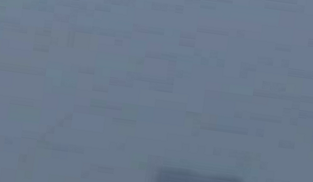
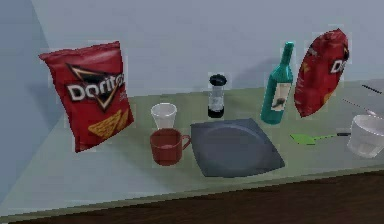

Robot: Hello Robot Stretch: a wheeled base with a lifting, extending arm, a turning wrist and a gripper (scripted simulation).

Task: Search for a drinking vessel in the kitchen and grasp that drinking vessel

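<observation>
Arm side view is showing a red mug [image 2: 167, 147] sitting on the counter [image 2: 120, 178] just beside a dark plate [image 2: 236, 148], likely rigid, light and slick, best gripped across its wall; the gripper's state I cannot tell.

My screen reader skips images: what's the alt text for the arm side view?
A red mug and a white cup stand on a countertop beside a dark square plate. Also there: a red chip bag, a dark-capped shaker, a teal bottle, a second chip bag, a green utensil, a white mug.
</observation>
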